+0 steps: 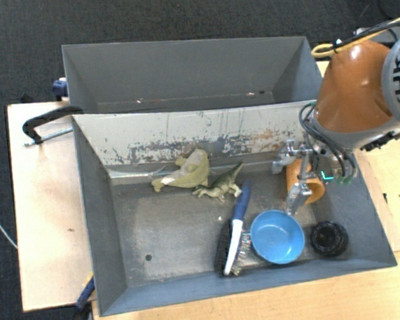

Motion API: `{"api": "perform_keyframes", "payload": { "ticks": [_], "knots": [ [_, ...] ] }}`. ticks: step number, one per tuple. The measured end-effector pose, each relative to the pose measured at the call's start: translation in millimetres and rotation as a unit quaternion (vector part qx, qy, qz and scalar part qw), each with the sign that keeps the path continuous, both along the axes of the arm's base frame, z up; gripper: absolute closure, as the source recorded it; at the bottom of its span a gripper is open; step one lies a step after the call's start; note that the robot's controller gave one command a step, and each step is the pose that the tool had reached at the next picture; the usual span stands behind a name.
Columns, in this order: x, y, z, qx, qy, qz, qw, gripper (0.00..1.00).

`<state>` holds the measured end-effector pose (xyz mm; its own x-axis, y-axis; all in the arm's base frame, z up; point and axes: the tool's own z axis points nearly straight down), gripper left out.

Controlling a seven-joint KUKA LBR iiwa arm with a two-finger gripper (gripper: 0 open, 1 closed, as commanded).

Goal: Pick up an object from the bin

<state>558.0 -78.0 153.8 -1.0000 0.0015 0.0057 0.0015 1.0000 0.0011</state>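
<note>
Camera view: the hand [293,179] hangs low over a small rounded orange object [316,191] at the right side of the bin [121,219], just behind the blue bowl [278,236] and a black round object [329,239]; whether it is released or clenched cannot be told. The orange object looks light, stiff and smooth, hence probably slippery, so a hold across its middle seems soundest.

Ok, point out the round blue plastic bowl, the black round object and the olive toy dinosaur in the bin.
round blue plastic bowl [278,238]: camera view, inner bottom.
black round object [329,240]: camera view, its top.
olive toy dinosaur [218,184]: camera view, its body.
</note>
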Motion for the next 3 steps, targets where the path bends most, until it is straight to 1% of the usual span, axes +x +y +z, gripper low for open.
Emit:
{"api": "perform_keyframes", "payload": {
  "ticks": [1, 2, 3],
  "knots": [
    [33.6, 11.0, 40.1, -0.001, -0.0081, 0.155, 0.9878, 0.0],
    [23.4, 26.3, -76.0, -0.006, -0.0107, 0.251, 0.9679, 0.0],
    [-1.8, 2.2, -81.1, 0.0, -0.0069, 0.193, 0.9812, 0.0]
  ]
}}
